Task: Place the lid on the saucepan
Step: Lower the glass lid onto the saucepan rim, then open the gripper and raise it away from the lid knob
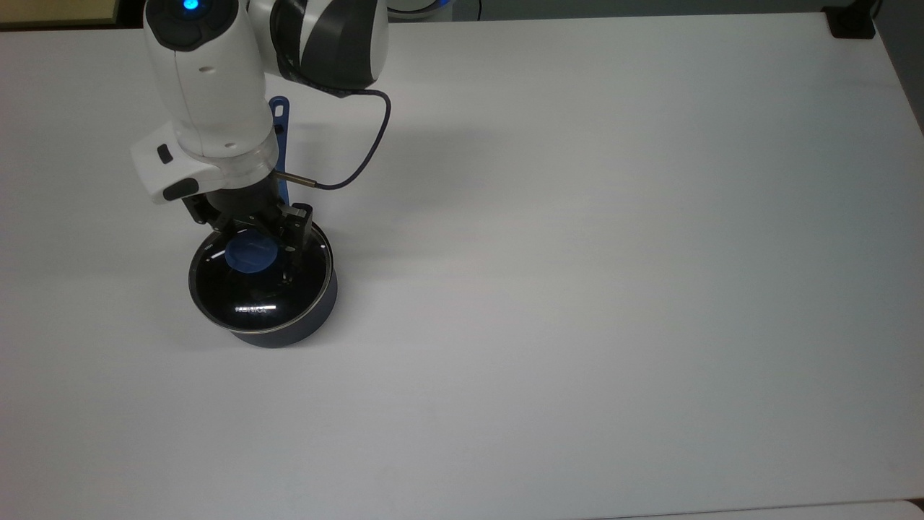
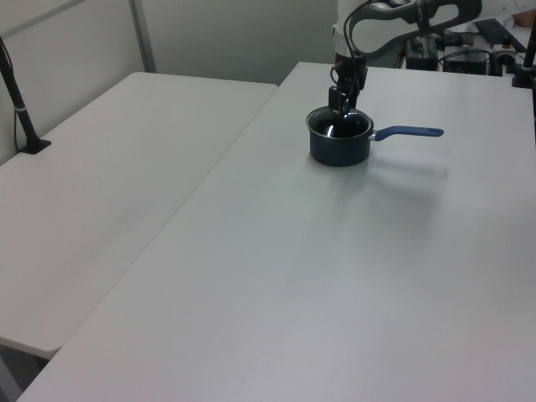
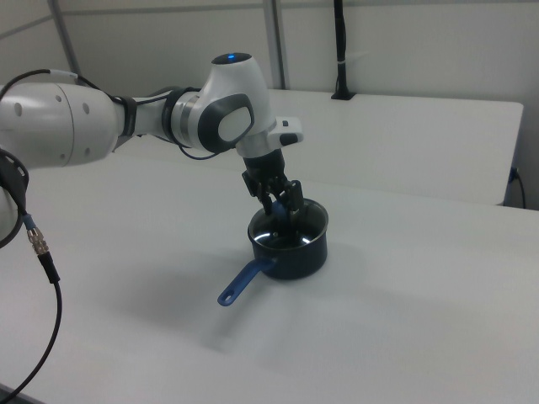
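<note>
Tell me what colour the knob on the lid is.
Blue: the knob at the centre of the lid shows best in the top view.

Under the gripper (image 1: 253, 232), the lid (image 1: 258, 289) is showing as clear, glossy glass, catching bright streaks of light, ringed by a thin shiny metal rim. Its blue knob (image 1: 250, 254) is looking like smooth matt plastic. Below it, the saucepan (image 1: 310, 318) is wearing a dark, dull-sheened coating. Around them, the table (image 1: 577, 289) is lying smooth, white and matt.
</note>
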